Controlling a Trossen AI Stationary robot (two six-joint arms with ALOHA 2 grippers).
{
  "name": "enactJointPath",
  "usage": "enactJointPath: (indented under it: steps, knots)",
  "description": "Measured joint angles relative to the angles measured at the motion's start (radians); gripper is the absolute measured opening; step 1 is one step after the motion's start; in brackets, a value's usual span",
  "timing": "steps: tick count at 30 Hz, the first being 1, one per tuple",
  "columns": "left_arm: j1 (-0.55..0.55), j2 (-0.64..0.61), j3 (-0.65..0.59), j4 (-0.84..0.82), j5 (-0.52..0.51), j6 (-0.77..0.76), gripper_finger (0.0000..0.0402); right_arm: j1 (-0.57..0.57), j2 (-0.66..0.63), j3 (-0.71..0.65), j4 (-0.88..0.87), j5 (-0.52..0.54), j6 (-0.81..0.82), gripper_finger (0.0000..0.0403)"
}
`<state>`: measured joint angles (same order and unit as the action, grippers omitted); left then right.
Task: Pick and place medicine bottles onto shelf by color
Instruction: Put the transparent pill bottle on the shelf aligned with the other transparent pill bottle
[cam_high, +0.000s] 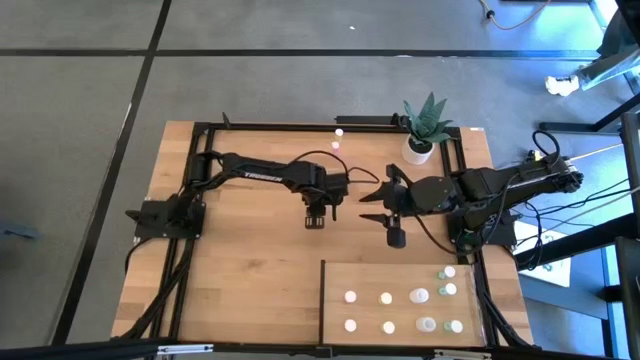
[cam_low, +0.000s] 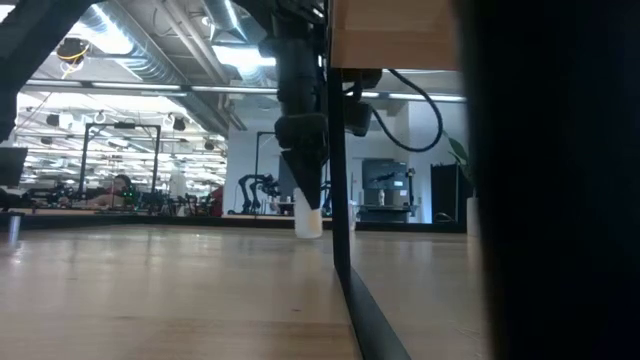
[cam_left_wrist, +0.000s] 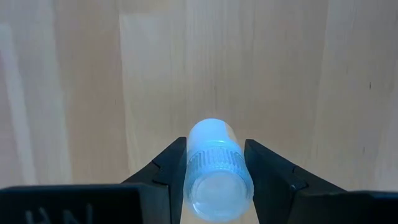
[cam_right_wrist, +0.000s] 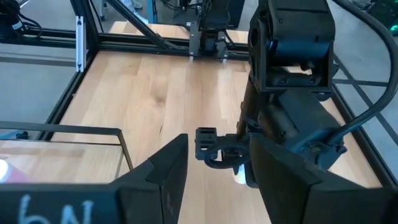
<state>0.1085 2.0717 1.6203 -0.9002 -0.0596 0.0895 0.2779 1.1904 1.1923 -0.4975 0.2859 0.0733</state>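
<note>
Left gripper (cam_left_wrist: 214, 180) clamping small whitish round medicine bottle (cam_left_wrist: 214, 171) between two dark fingers (cam_left_wrist: 163, 169), bottle standing upright on planked wooden tabletop (cam_high: 250, 260), mid-table. Right gripper (cam_high: 378, 205) hanging just beside, jaws partly open, holding nothing. Pale wood shelf panel (cam_high: 370, 275) carrying other tiny bottles (cam_high: 351, 297).

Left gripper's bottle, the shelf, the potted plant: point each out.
bottle (cam_left_wrist: 215, 168): left wrist view, ribbed cap between the fingers.
shelf (cam_high: 370, 275): high view, bare panel.
potted plant (cam_high: 426, 118): high view, green leaves.
</note>
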Motion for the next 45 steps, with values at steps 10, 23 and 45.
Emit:
enactJointPath:
  steps: [10,23,45]
  knots:
    - [0.000,0.001,-0.001,-0.004,0.025,-0.001,0.0128,0.000,0.000,0.000,0.006,0.000,-0.002,0.0174]
    - [0.000,0.001,-0.001,-0.006,0.028,0.000,0.0129,0.000,0.000,0.000,0.008,0.000,-0.003,0.0174]
    - [0.006,-0.006,-0.002,-0.004,0.004,-0.001,0.0274,0.000,0.000,-0.001,0.008,0.000,-0.003,0.0174]
